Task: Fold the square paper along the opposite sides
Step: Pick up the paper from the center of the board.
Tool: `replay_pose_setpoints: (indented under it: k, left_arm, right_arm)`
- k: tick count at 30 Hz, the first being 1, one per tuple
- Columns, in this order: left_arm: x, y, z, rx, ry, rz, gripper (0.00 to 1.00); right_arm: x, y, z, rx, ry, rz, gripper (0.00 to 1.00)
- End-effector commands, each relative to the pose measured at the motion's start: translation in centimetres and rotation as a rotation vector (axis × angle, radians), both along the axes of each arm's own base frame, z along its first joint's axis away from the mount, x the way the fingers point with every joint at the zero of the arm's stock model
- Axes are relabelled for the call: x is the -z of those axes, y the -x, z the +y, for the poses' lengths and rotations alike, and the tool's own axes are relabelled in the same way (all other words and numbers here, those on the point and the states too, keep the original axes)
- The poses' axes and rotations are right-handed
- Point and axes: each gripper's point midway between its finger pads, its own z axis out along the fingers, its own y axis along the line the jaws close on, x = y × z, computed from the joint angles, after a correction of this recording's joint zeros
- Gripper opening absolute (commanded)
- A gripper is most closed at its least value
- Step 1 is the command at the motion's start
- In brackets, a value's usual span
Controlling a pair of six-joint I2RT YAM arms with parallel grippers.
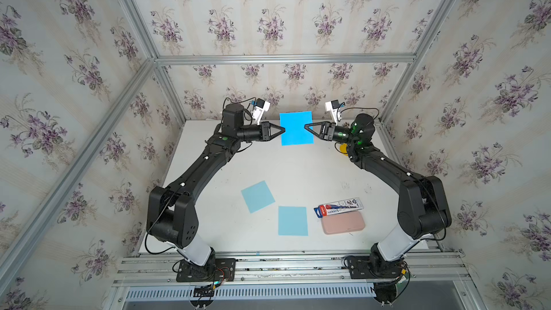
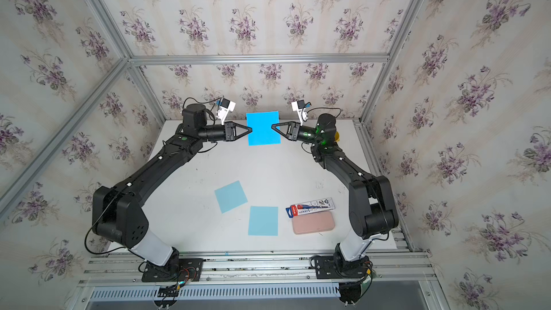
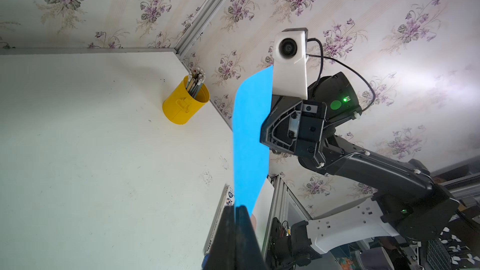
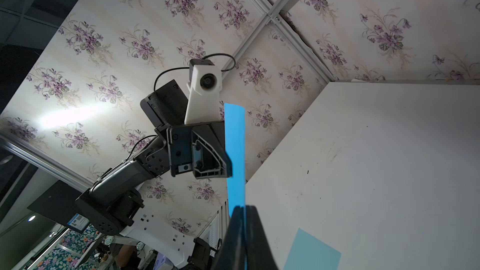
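Observation:
A bright blue square paper (image 1: 296,128) (image 2: 262,128) hangs in the air over the far part of the white table (image 1: 208,204), held between both arms. My left gripper (image 1: 283,130) (image 2: 251,130) is shut on its left edge, and my right gripper (image 1: 306,127) (image 2: 272,127) is shut on its right edge. In the left wrist view the square paper (image 3: 250,136) runs from my shut jaws to the other gripper, slightly bowed. The right wrist view shows the square paper (image 4: 235,157) nearly edge-on as a narrow blue strip.
Two paler blue sheets (image 1: 257,196) (image 1: 292,220) lie flat on the near part of the table. A pink case (image 1: 343,222) and a packaged pen (image 1: 338,206) lie to their right. A yellow cup of pencils (image 3: 185,100) stands at the far right corner.

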Motion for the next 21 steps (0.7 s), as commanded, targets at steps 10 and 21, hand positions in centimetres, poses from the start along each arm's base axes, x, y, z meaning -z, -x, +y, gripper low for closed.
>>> replay_pose_setpoints:
  k: [10,21]
  left_arm:
    - [-2.3,2.9,0.1,0.015,-0.111,-0.156,0.00]
    - [-5.4,7.1,-2.6,0.175,-0.066,-0.251,0.00]
  right_arm:
    - [1.1,-2.1,-2.7,0.124,0.048,-0.018,0.38]
    - [5.8,-5.4,-2.4,0.240,0.127,0.057,0.51]
